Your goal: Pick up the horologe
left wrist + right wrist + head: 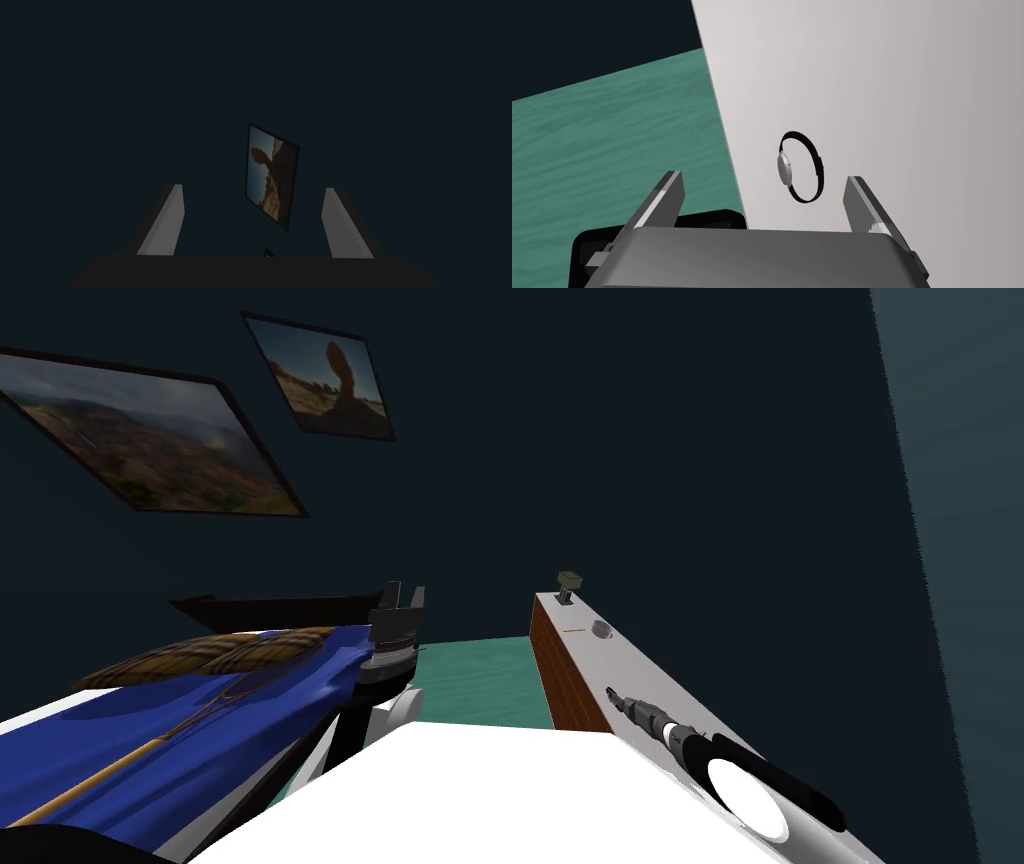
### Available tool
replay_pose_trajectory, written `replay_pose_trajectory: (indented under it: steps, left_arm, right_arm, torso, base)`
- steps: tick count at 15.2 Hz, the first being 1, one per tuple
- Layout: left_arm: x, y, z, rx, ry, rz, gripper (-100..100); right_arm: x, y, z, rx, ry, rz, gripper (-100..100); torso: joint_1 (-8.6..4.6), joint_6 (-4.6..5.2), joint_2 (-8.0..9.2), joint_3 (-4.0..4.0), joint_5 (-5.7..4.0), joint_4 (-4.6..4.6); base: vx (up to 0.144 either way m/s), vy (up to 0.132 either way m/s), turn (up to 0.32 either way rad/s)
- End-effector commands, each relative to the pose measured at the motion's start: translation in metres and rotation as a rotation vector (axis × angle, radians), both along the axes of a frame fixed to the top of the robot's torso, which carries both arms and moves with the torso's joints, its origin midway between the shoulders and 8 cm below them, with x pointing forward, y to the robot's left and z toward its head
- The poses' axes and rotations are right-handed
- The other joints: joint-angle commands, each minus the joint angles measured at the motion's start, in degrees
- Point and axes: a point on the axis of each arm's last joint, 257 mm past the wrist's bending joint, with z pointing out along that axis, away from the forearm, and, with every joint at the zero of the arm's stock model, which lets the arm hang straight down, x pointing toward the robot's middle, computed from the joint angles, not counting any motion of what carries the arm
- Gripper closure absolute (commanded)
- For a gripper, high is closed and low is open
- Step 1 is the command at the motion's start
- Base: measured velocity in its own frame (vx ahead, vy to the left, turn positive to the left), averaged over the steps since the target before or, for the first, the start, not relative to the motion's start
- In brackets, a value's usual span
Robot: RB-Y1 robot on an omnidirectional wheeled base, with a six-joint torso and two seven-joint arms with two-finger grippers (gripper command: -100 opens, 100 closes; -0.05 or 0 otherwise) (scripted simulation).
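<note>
The horologe is a wristwatch with a silver face and a black band, standing on its edge on a flat light grey top, close to that top's edge. My right gripper is open just short of it, the watch lying ahead between the fingers and nearer the far one. In the head view my right arm stretches over the long cabinet top, its gripper right by a small dark thing, likely the watch. My left gripper is raised beside the bed, fingers open.
The cabinet has a brown side and a small dark object at its far end. Teal floor runs between it and a bed with a blue cover, plaid pillows and a long-handled tool. A dark wall stands behind.
</note>
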Motion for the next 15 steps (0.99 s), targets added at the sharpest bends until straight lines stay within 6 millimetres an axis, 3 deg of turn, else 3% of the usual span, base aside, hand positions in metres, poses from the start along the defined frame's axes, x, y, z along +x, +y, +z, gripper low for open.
replay_pose_trajectory:
  steps: [1,6,9,10,12,13,14,15]
  left_arm:
    - [0.000,0.000,0.000,0.000,0.000,0.000,0]
    - [0.000,0.000,0.000,0.000,0.000,0.000,0]
    - [0.000,0.000,0.000,0.000,0.000,0.000,0]
    - [0.000,0.000,0.000,0.000,0.000,0.000,0]
    - [0.000,0.000,0.000,0.000,0.000,0.000,0]
    - [0.000,0.000,0.000,0.000,0.000,0.000,0]
    - [0.000,0.000,0.000,0.000,0.000,0.000,0]
    - [0.000,0.000,0.000,0.000,0.000,0.000,0]
  right_arm:
    - [-0.016,0.009,-0.013,0.006,0.061,0.038,-100]
    - [-0.065,0.034,-0.050,0.058,0.214,0.102,-100]
    - [-0.096,0.048,-0.069,0.095,0.301,0.131,-100]
    - [-0.084,0.042,-0.062,0.080,0.263,0.116,-100]
    - [-0.081,0.041,-0.073,0.065,0.256,0.118,-100]
    - [-0.084,0.041,-0.069,0.075,0.264,0.118,-100]
    - [-0.088,0.043,-0.064,0.083,0.271,0.120,100]
    - [-0.084,0.041,-0.067,0.073,0.263,0.120,100]
  torso:
    - [0.00,0.00,0.00,0.00,0.00,0.00]
    - [-0.94,0.00,-0.44,-0.26,-0.22,-0.10]
    - [-0.86,0.02,-0.37,-0.22,-0.22,-0.09]
    - [-0.87,0.02,-0.38,-0.23,-0.21,-0.09]
    - [-0.43,0.04,-0.28,-0.17,-0.14,-0.07]
    - [-0.17,0.04,-0.22,-0.14,-0.08,-0.06]
    - [-0.05,0.05,-0.18,-0.11,-0.04,-0.05]
    - [-0.05,0.06,-0.14,-0.09,-0.02,-0.04]
  base:
    - [0.053,-0.055,0.264]
    - [0.099,-0.179,0.248]
    - [0.071,-0.170,0.214]
    - [0.046,-0.114,0.091]
    - [0.013,0.001,0.008]
    - [0.004,0.027,-0.002]
    - [0.000,0.000,0.000]
    - [0.000,0.000,0.000]
